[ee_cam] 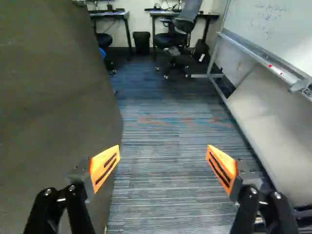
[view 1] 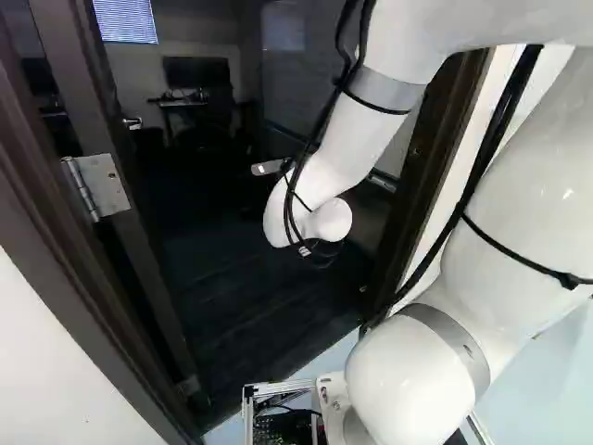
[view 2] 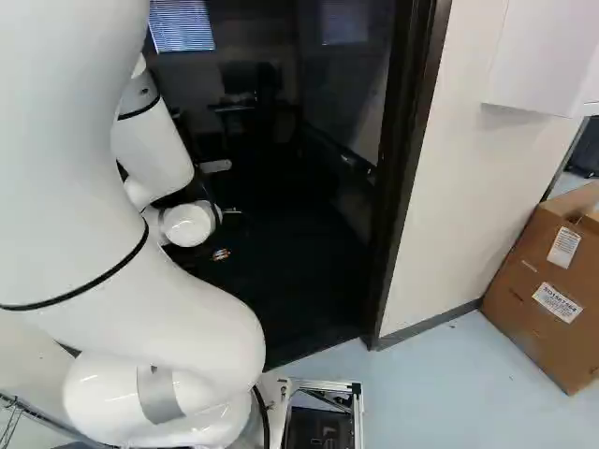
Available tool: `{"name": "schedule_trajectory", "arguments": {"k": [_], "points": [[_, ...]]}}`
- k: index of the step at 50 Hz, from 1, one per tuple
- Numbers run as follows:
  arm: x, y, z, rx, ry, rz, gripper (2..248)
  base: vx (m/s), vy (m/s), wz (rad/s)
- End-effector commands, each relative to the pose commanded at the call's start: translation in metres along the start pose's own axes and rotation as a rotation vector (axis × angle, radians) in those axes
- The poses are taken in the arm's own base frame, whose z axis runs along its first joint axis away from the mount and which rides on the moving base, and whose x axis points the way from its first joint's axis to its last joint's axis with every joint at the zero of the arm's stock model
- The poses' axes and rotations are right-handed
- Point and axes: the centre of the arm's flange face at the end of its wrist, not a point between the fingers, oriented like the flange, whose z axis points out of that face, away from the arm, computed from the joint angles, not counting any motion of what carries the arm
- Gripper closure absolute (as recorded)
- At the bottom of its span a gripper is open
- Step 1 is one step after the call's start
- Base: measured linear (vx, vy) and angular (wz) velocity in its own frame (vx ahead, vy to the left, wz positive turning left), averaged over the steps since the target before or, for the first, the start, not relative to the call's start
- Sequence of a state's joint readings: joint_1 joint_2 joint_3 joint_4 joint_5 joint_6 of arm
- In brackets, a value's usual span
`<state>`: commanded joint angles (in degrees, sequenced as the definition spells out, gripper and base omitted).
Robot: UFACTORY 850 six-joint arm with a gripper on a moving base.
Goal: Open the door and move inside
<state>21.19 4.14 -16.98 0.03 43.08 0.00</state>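
Observation:
In the right base view the gripper [view 2: 221,254] hangs within the doorway, mostly dark against the room. In the wrist view the gripper [ee_cam: 163,161] stands open, nothing between its orange pads. A broad dark panel, apparently the door [ee_cam: 53,97], stands close along one side of it, behind one finger; whether they touch I cannot tell. The door stands open into the room. A metal hinge [view 1: 102,185] shows at the left of the left base view, with a silver handle [view 1: 132,122] farther in. The dark door frame [view 2: 402,168] borders the opening's other side.
Beyond the doorway, carpet [ee_cam: 165,175] runs toward desks, an office chair [ee_cam: 183,29] and a black bin [ee_cam: 142,42]. A whiteboard [ee_cam: 273,34] on a metal stand lines the side opposite the door. Outside, right of the frame, are a white wall [view 2: 468,168] and cardboard box [view 2: 538,290].

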Motion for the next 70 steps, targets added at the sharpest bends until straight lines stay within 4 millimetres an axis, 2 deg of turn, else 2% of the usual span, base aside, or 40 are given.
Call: {"name": "schedule_trajectory", "arguments": {"k": [28,70], "points": [[-0.02,0.028,-0.036,-0.084,0.006,0.04,3,0.0,0.0,0.0],[-0.034,0.075,-0.059,-0.237,0.013,0.113,3,0.0,0.0,0.0]]}}
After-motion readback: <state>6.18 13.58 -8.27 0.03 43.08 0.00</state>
